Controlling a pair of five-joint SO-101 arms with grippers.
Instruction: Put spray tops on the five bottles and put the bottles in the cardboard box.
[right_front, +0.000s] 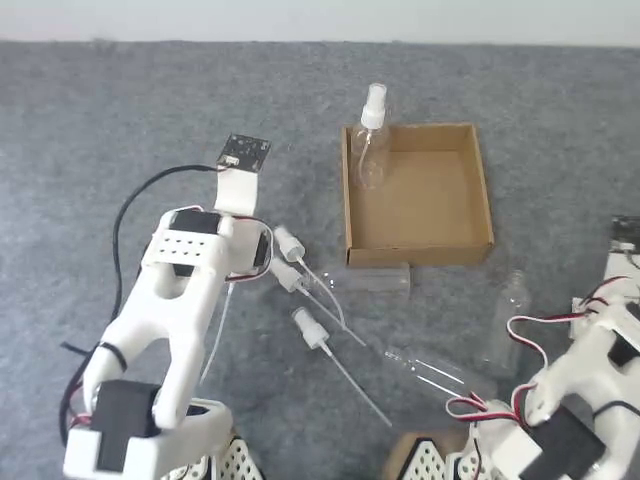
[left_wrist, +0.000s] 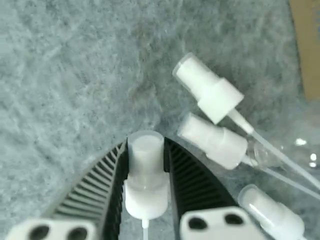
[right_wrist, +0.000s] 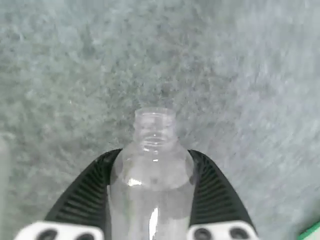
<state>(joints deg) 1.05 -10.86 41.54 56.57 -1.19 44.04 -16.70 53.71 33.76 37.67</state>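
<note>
so left fingers (left_wrist: 107, 172) clenched on a white plastic spray top (left_wrist: 145, 170), right fingers (right_wrist: 87, 192) grasping a clear plastic bottle (right_wrist: 152, 165), neck exposed for capping I'd guess; brown cardboard box (right_front: 420, 252) waits at 2 o'clock.

Grey table cover (right_front: 100, 120) looking felt-like, fuzzy, matt. Brown cardboard box (right_front: 420, 250) showing matt paperboard. bottle (right_wrist: 150, 185) glinting: clear glossy plastic. spray top (left_wrist: 145, 170) looking smooth white plastic. Both left gripper (left_wrist: 145, 144) and right gripper (right_wrist: 155, 151) showing ribbed black plastic.
</note>
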